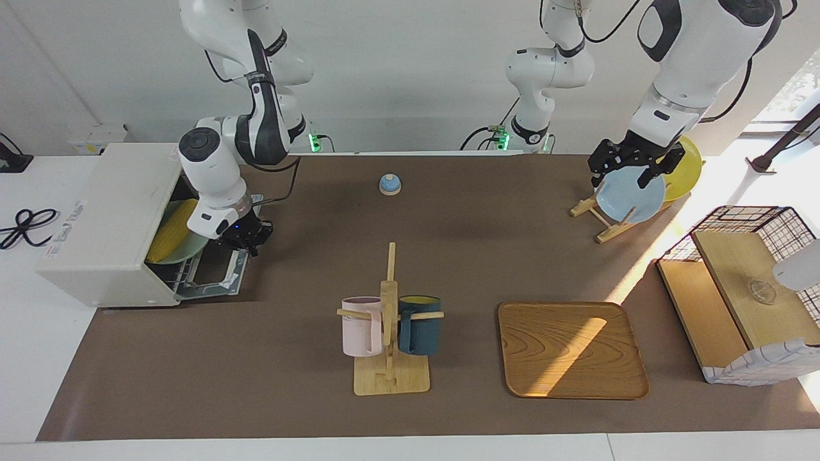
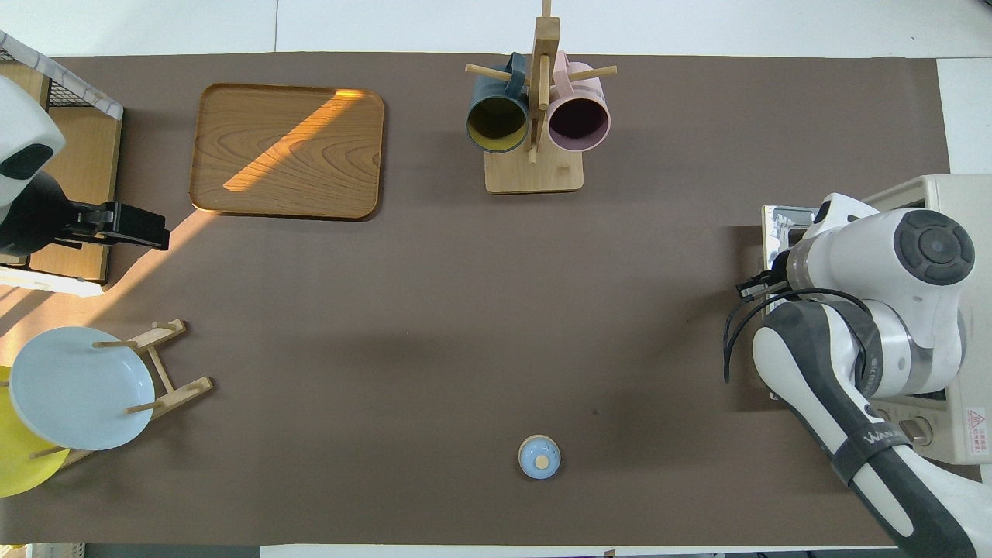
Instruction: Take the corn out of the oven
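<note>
The off-white oven stands at the right arm's end of the table, and its glass door lies dropped open on the table. Inside, the yellow corn rests on a pale green plate. My right gripper is shut at the door's free edge. In the overhead view the right arm covers most of the door and the corn is hidden inside the oven. My left gripper waits open between the tray and the blue plate.
A mug stand with a pink and a dark teal mug is mid-table, with a wooden tray beside it. A small blue bell sits near the robots. A yellow plate shares the blue plate's rack. A wire basket stands at the left arm's end.
</note>
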